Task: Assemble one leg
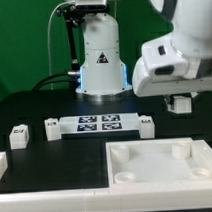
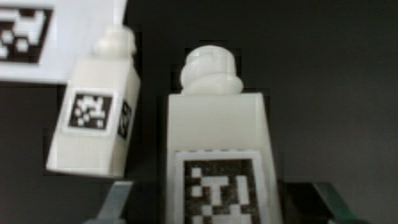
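Note:
My gripper (image 1: 179, 107) hangs at the exterior view's right, a little above the black table. It is shut on one leg (image 2: 217, 150), a small white block with a square marker and a rounded peg tip. In the wrist view the leg fills the middle, with a finger (image 2: 125, 200) on either side of it. It shows as a pale block under the hand (image 1: 179, 103) in the exterior view. A second leg (image 2: 98, 112) lies on the table beside it, next to the marker board's end (image 1: 147, 124).
The marker board (image 1: 95, 122) lies mid-table and shows in a corner of the wrist view (image 2: 32, 40). The large white tray-like part (image 1: 161, 160) lies at the front. Another leg (image 1: 20, 134) lies at the exterior view's left, with a white piece (image 1: 0, 165) at the left edge.

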### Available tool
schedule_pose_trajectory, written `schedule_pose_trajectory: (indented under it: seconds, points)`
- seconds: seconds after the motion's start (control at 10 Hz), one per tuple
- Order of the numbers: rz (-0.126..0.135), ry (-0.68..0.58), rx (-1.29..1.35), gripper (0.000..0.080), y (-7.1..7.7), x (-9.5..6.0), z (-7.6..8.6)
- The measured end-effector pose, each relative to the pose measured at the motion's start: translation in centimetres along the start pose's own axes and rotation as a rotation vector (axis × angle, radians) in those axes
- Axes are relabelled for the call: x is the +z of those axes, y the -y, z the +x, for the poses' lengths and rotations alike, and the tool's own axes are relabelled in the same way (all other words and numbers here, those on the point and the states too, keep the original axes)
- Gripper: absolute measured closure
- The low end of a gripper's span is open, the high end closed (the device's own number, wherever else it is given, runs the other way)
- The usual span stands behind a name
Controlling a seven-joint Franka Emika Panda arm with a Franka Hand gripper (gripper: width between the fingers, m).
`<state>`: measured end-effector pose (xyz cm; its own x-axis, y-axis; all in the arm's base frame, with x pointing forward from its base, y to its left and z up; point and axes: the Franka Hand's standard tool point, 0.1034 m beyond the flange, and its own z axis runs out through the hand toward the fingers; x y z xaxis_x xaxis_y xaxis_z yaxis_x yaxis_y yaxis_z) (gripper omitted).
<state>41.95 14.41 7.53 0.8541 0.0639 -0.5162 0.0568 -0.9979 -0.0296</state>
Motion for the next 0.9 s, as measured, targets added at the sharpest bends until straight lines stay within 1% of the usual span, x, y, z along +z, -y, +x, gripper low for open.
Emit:
schedule_pose_trajectory:
  seconds: [0.1,0.2,0.3,0.4,0.5,0.6,0.8,0.9]
  points:
    - [-0.001,-0.06,-0.001,0.0509,-0.1,0.2,-0.4]
    - [0.009,-0.165,-0.004,0.0509,0.1,-0.1,0.4]
    - [0.016,-0.277,-0.01,0.0508,0.0,-0.4,0.5]
    - [0.016,-0.343,-0.027,0.0508,-0.8,-1.6,0.7]
    - [0.024,-0.428,-0.024,0.0508,-1.1,-3.0,1.4]
    - [0.027,-0.487,-0.032,0.0508,-1.5,-4.2,1.8]
    - [0.042,-0.651,-0.029,0.0508,-1.8,-6.7,2.7]
    - [0.05,-0.745,-0.031,0.0508,-2.0,-7.7,3.0]
